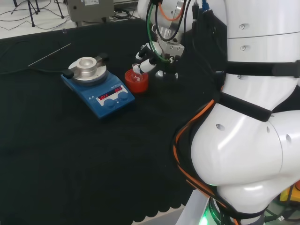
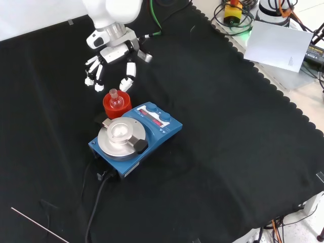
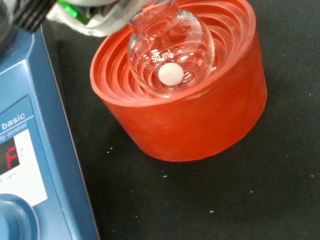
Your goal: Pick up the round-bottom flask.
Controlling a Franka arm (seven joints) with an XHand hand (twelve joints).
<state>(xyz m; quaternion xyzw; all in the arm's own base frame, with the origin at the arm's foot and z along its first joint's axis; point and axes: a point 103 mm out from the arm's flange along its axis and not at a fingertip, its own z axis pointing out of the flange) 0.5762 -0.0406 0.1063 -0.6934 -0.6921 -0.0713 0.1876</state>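
In the front view, nearest on my desk [image 2: 243, 152] a thin metal rod [image 2: 38, 225] lies on the black cloth at the near left, and a black cable [image 2: 96, 202] runs up from the near edge to the blue magnetic stirrer [image 2: 135, 137]. The stirrer carries a round metal block [image 2: 120, 135] on its plate, with knobs and a red display on its panel. Just beyond it, touching or all but touching its far side, stands the red ribbed stand [image 2: 116, 104], and the round-bottom flask [image 2: 117, 99] sits upright in that stand, neck up. In the wrist view the flask [image 3: 170, 50] is clear glass with a small white printed spot on its side, nested in the stand's rings.

My robot hand [image 2: 114, 61] hangs just beyond the stand, above the cloth, fingers spread and pointing down, holding nothing; whether a fingertip touches the stand's rim I cannot tell.

The stirrer crowds the stand on the near side.

Past the scalloped right edge of the cloth lie a white sheet [image 2: 278, 45] and coiled cables [image 2: 235, 17] on a pale surface.
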